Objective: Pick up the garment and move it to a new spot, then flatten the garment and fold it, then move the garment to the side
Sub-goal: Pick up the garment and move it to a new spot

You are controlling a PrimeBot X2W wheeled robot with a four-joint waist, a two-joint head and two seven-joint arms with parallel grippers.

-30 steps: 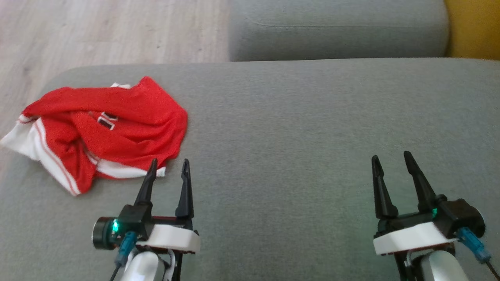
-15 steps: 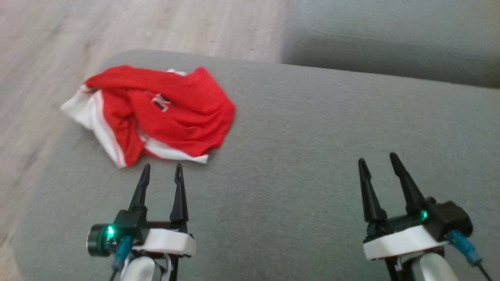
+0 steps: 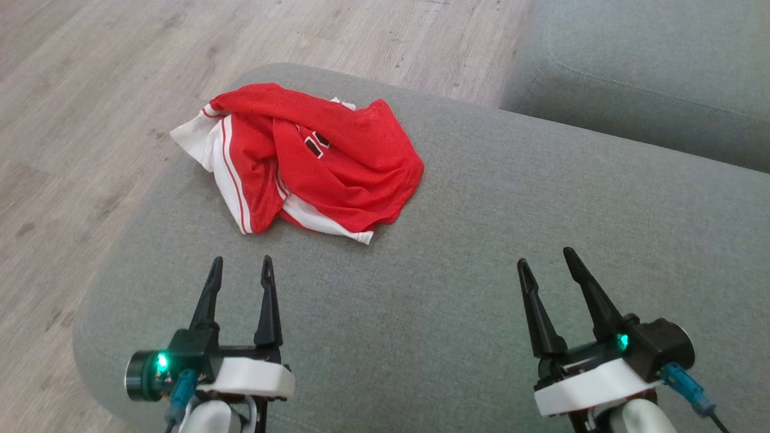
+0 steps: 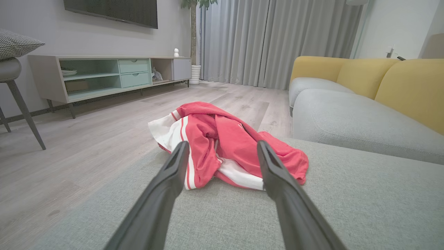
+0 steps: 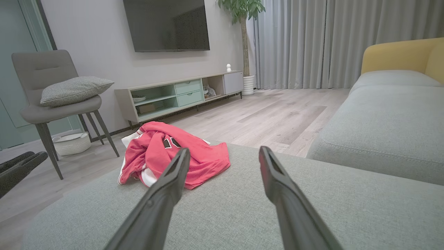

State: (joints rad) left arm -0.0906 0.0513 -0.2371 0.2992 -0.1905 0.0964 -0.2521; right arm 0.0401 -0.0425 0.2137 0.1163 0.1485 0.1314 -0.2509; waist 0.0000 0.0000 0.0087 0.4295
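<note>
Both grippers hang empty over the near edge of the sofa seat (image 3: pixel 511 198), fingers spread wide. The red garment (image 3: pixel 337 162) lies crumpled at the seat's far left corner, its white trim reaching the left edge. It sits ahead of the left gripper (image 3: pixel 241 260) and well apart from the right gripper (image 3: pixel 544 257), so the left arm seems better placed.

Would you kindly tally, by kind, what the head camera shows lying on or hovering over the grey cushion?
red and white jersey: 1
grippers, both open: 2 (left gripper, right gripper)
Total: 3
</note>
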